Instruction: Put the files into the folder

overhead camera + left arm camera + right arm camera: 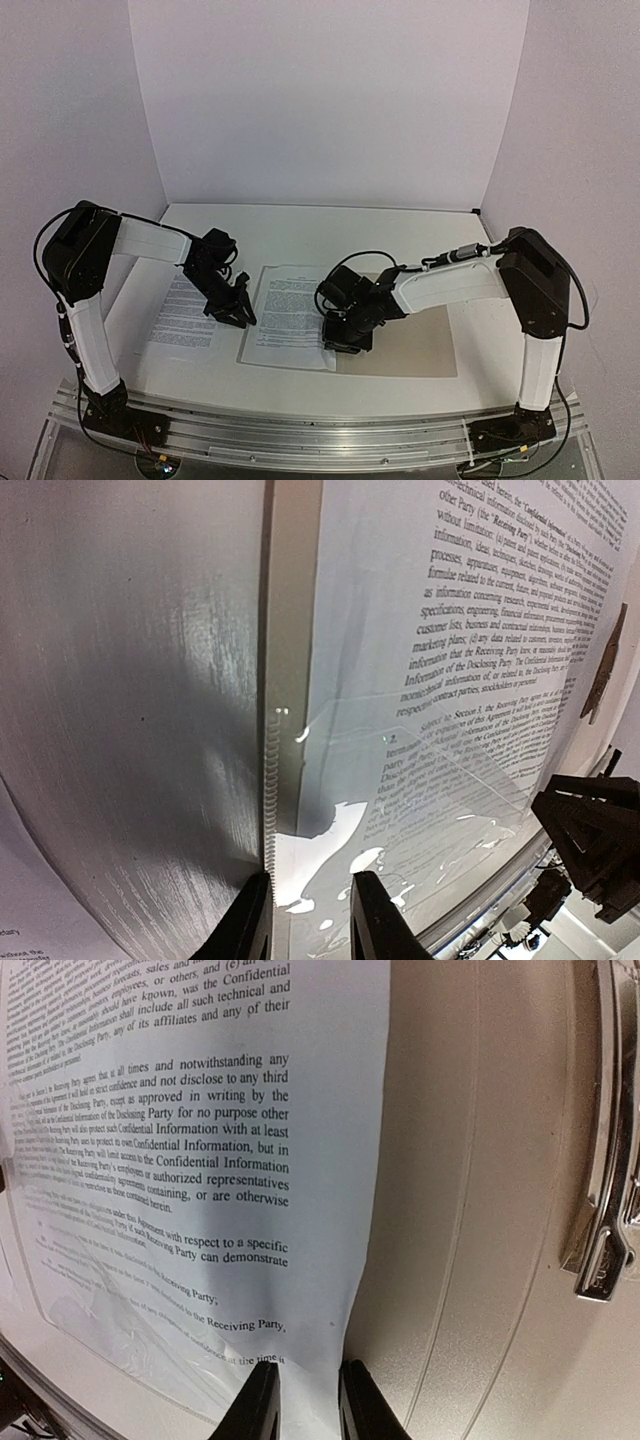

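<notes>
Top external view. Item: folder [425, 345], open flat on desk [300, 225], bare beige panel toward 3 o'clock. One file [290, 310] lies at centre, seemingly over the folder's 9 o'clock half. A second file [185, 312] lies outside at 9 o'clock.

Right end effector [347, 345]: fingers narrowly apart astride the centre file's 3 o'clock edge, near clip [605, 1160]; whether clamped, cannot tell.

Left end effector [240, 318]: narrow gap at the folder's 9 o'clock edge; grip unclear.

Handling: pinch a single sheet, keep it low, square it toward the clip, avoid creasing.
</notes>
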Controlling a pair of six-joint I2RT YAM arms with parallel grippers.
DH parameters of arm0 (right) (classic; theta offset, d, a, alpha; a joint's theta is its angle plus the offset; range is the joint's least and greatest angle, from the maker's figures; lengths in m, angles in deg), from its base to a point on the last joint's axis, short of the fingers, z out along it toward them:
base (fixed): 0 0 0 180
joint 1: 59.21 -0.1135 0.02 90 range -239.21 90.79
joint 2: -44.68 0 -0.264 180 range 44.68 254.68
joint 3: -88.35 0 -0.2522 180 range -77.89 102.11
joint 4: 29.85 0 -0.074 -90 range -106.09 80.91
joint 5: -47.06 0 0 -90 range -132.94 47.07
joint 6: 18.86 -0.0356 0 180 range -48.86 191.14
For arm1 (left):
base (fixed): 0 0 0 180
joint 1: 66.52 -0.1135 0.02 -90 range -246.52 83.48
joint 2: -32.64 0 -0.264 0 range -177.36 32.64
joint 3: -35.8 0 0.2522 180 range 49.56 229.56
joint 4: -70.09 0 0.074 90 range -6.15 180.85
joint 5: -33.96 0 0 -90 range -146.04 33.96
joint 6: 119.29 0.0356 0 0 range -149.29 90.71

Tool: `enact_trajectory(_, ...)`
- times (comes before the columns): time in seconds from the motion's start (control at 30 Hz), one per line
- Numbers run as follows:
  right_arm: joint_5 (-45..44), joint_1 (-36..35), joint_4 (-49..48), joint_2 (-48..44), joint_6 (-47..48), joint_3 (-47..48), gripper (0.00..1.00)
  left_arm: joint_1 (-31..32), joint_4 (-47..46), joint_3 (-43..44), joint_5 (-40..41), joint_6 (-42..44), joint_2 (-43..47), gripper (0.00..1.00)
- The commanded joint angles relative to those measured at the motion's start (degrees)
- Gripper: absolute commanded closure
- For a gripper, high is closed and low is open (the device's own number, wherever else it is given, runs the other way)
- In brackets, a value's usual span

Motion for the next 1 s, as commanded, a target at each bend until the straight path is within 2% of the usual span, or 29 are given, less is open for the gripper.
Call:
enact_trajectory(0.0,1.2,-0.8,0.7,-0.1,-1.3,-0.6,0.80,0.3,0.4,-1.3,1.4,0.0,-1.6,0.72)
enact_trajectory(0.17,0.0,-0.9,0.7,-0.2,-0.8,-0.2,0.79,0.3,0.5,-1.2,1.3,0.1,-1.7,0.72)
enact_trajectory(0.4,-6.2,-0.8,6.2,-1.8,0.5,1.2,0.69,0.3,1.0,-1.3,2.2,-0.1,-1.1,0.73)
enact_trajectory(0.7,-9.9,-0.8,12.5,-1.9,5.5,10.8,0.65,0.3,1.4,0.5,2.7,0.6,-0.4,0.73)
enact_trajectory(0.77,-10.8,-0.4,12.5,-2.3,6.0,12.1,0.68,0.2,1.7,1.9,3.1,1.2,0.1,0.73)
enact_trajectory(0.97,-6.3,0.3,10.8,2.6,7.2,14.1,0.92,0.2,3.1,5.5,3.0,2.5,2.3,0.73)
